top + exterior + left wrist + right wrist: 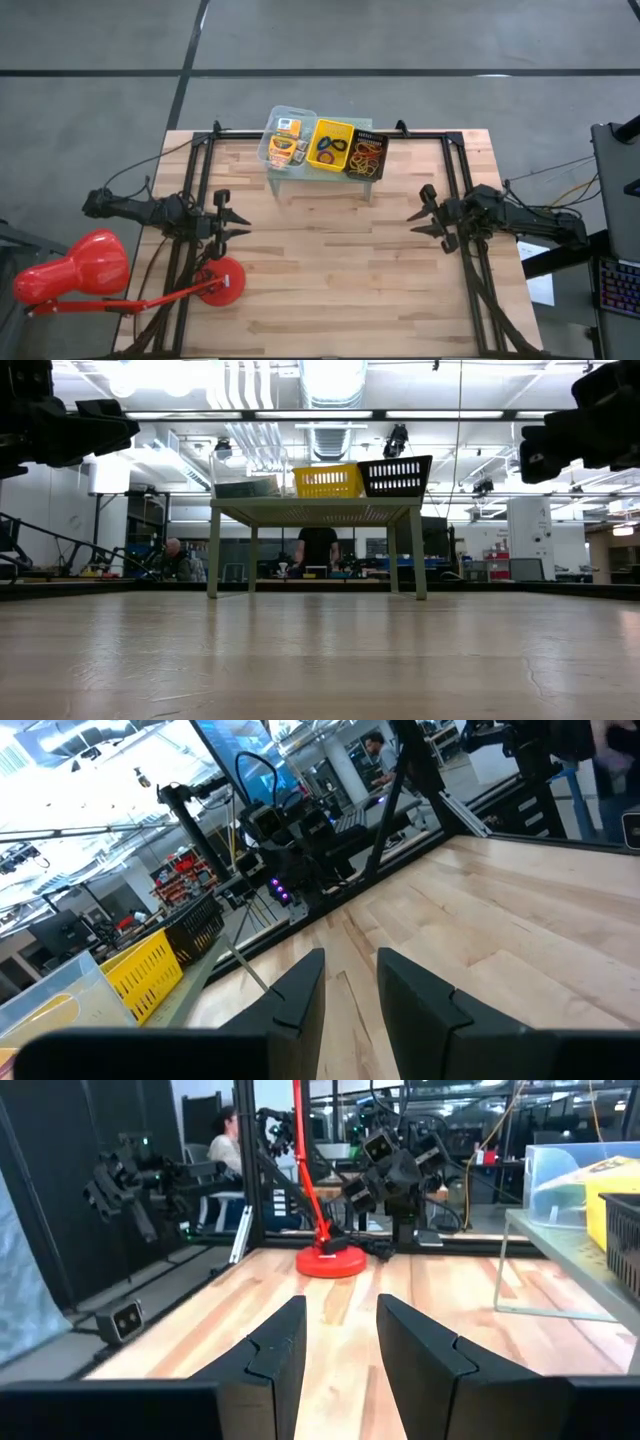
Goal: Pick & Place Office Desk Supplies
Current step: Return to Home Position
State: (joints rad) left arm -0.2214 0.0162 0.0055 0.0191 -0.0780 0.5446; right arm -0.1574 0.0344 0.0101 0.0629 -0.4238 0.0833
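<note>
High view of a wooden table [330,290] seen from above. Three small bins are lined up on a pale green stand [322,183] at one edge, clear of the working area. A transparent bin [272,150] is filled with little printed boxes [287,150], a yellow bin [333,128] with what appear to be dark ring rolls [331,152], and a black bin [381,140] with coloured rubber bands [366,160]. The supplies are thus sorted by kind and stored.

The left gripper [245,223] and the right gripper [412,224] are held above the table at opposite sides, well apart from the stand. Each has its fingers spread with nothing between them, as suits a resting pose. A red desk lamp [75,272] is set beside the left arm.

In the low view the bin contents are hidden by the bin walls, and both arms are cut off at the upper corners.
</note>
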